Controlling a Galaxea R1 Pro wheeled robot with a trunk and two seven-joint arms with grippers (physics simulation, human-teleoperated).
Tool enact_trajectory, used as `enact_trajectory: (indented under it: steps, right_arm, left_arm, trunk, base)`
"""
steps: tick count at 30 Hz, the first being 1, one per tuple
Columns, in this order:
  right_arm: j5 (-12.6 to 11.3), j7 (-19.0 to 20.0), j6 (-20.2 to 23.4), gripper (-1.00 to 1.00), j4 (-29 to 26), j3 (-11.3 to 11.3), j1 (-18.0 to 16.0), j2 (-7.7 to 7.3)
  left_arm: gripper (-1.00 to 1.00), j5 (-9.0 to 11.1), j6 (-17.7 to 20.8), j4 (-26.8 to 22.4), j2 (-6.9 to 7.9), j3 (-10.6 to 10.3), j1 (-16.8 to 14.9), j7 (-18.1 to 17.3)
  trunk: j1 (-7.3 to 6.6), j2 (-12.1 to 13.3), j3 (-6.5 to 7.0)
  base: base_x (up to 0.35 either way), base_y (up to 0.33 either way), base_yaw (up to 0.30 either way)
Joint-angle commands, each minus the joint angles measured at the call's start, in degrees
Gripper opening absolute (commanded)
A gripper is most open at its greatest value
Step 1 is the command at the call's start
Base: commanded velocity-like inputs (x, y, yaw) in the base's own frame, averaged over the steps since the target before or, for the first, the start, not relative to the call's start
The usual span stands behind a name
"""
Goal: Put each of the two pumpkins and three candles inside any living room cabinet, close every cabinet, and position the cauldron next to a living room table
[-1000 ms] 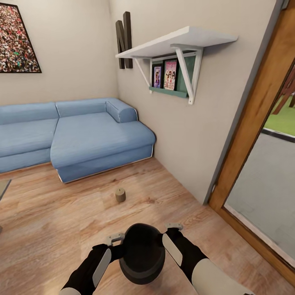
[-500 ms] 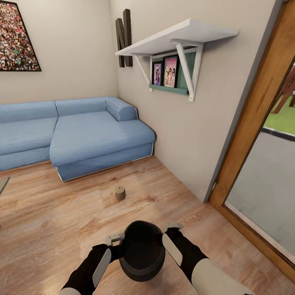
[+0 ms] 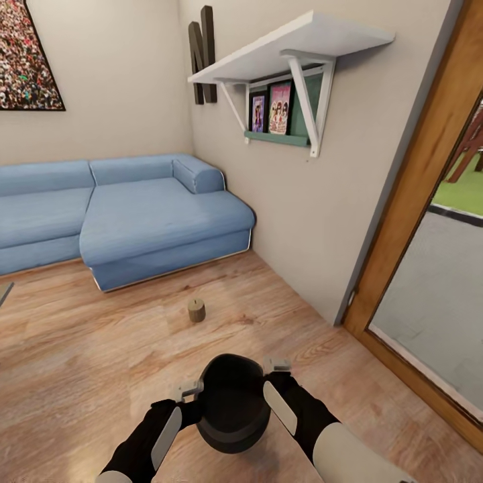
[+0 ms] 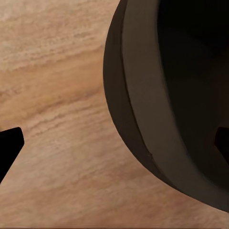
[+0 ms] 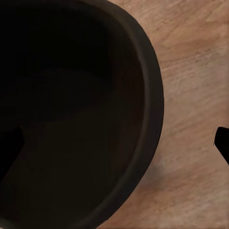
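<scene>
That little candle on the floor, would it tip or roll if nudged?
The candle stands upright and looks short and stubby, so it probably resists tipping. If knocked onto its side, its round body would likely roll across the smooth wooden floor. It looks rigid, not squashy.

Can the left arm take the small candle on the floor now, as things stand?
Probably not. The left pincer and right pincer both sit at the rim of the cauldron, and the candle stands apart, farther ahead on the wooden floor.

Light wood plank floor point(image 3: 80, 362). Blue corner sofa point(image 3: 127, 215) at 11 o'clock, against beige walls point(image 3: 121, 80). Framed crowd picture point(image 3: 27, 57) at 10 o'clock. White bracket shelf point(image 3: 288, 50) at 1 o'clock, books point(image 3: 270, 107) beneath it. Wood-framed glass door point(image 3: 429, 221) at 3 o'clock, daylight outside.
</scene>
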Motion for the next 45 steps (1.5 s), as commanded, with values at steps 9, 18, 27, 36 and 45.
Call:
enact_trajectory:
  steps: [9, 18, 27, 36, 45]
  right_arm:
    - [-0.1, 0.0, 0.0, 1.00, 0.1, -0.1, 0.0, 0.00]
    - [0.0, 0.0, 0.0, 1.00, 0.2, -0.1, 0.0, 0.00]
    - [0.0, 0.0, -1.3, 1.00, 0.2, -0.1, 0.0, 0.00]
    - [0.0, 0.0, -2.7, 1.00, 0.2, -0.1, 0.0, 0.00]
    - [0.1, -0.1, -3.1, 1.00, 0.4, -0.1, 0.0, 0.00]
  left_arm:
    - [1.00, 0.1, 0.0, 0.1, -0.13, 0.0, 0.0, 0.0]
    - [1.00, 0.4, 0.0, 0.4, -0.26, -0.1, 0.0, -0.1]
    - [1.00, 0.5, 0.0, 0.5, -0.43, -0.1, 0.0, -2.5]
    - [1.00, 0.3, 0.0, 0.5, -0.53, -0.1, 0.0, -7.8]
    - [1.00, 0.3, -0.1, 0.5, -0.53, -0.1, 0.0, -7.9]
  trunk:
    - [0.13, -0.1, -1.11]
    - [0.13, -0.1, -1.11]
    - [0.25, -0.1, -2.22]
    - [0.25, -0.1, -2.22]
    - [0.36, -0.2, -3.11]
  base:
    - [0.000, 0.000, 0.000]
    - [0.000, 0.000, 0.000]
    - [0.000, 0.000, 0.000]
    - [0.000, 0.000, 0.000]
    - [0.000, 0.000, 0.000]
